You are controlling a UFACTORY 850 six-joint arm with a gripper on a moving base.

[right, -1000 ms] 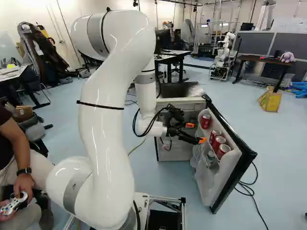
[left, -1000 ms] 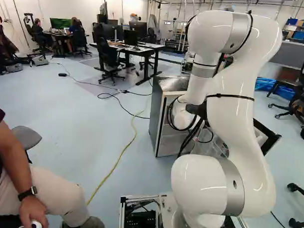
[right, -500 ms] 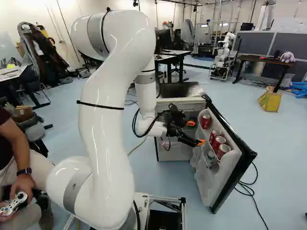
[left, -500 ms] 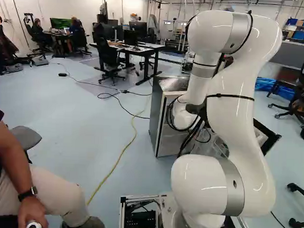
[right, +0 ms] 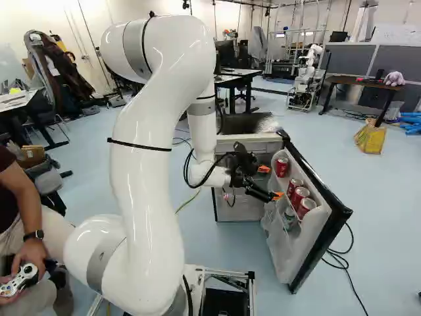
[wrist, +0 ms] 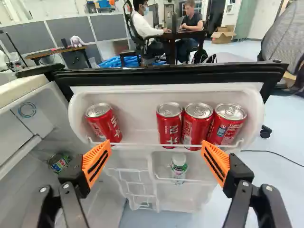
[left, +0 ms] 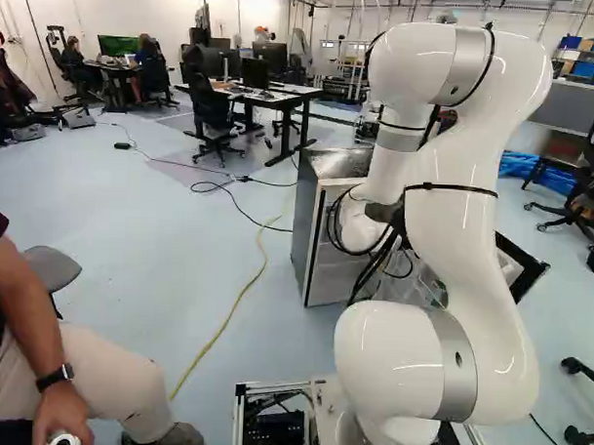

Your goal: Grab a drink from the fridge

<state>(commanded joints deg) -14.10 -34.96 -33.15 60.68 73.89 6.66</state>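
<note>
Red cans stand in the upper shelf of the open fridge door, right of centre in the right base view: three grouped, one apart. The black gripper is near them, fingers spread wide, gripping nothing. Lower in the door sits what looks like a small bottle.

White fridge-door shelf, four red cans.

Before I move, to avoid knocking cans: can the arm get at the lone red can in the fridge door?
Likely yes: the open tool must shift sideways, but only a thin rail crosses low before the lone red can.
</note>
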